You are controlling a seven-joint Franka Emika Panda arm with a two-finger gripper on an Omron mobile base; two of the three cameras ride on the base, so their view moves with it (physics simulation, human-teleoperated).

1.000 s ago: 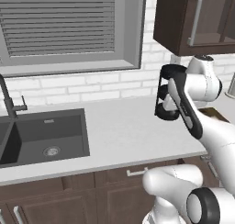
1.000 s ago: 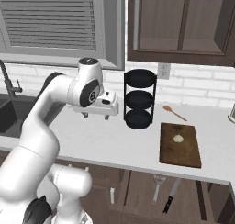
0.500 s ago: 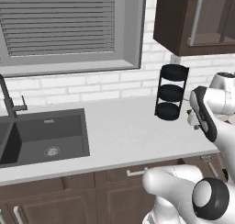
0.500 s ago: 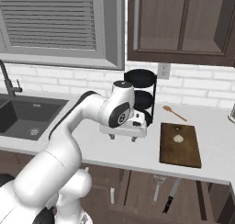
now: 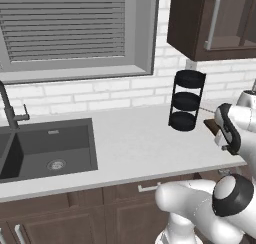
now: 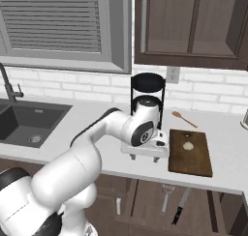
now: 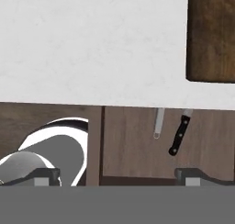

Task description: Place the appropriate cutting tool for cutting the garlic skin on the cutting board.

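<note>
Two fingers [image 6: 143,157] spread wide beside the cutting board [image 6: 190,153].

Tool [image 6: 144,157] wide open — pointing down.

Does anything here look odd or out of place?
Slightly: a knife and another utensil lie in the open drawer below the counter, not on it. The garlic sits neatly on the cutting board. Nothing is spilled.
</note>
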